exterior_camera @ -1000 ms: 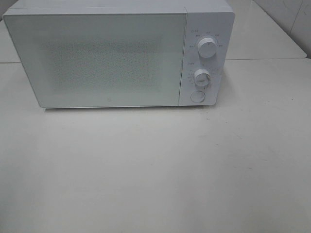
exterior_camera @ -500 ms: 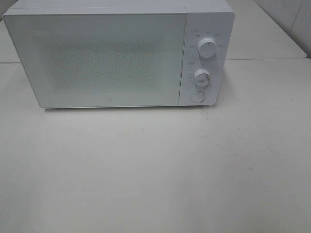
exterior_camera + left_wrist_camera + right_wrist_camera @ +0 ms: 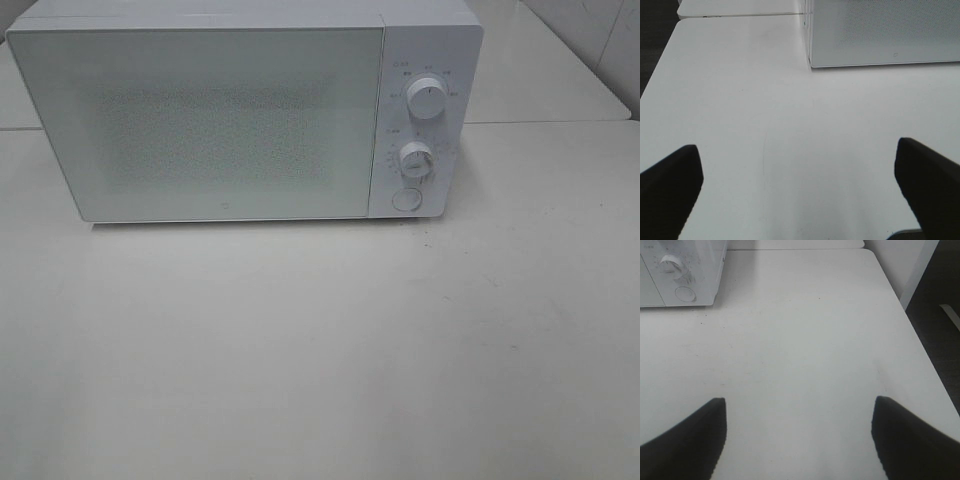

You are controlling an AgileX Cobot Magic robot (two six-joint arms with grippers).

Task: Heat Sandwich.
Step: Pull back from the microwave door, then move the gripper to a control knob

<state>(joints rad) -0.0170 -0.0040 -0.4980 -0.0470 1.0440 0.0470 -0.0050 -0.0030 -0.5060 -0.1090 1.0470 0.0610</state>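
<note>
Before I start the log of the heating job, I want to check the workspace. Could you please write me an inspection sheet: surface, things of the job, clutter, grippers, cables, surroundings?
Surface: white matte table, a few tiny dark specks, nothing standing in front of the oven.
Job's things: white box-shaped microwave oven, door closed, frosted front hides the inside; upper white round dial, lower white round dial, round white button below them. The sandwich: nothing seen.
Clutter: nothing seen.
Grippers: left gripper open, empty, over the table; right gripper open, empty, over the table.
Cables: nothing seen.
Surroundings: pale tiled wall behind on the right; dark floor beyond the table edge.
</note>
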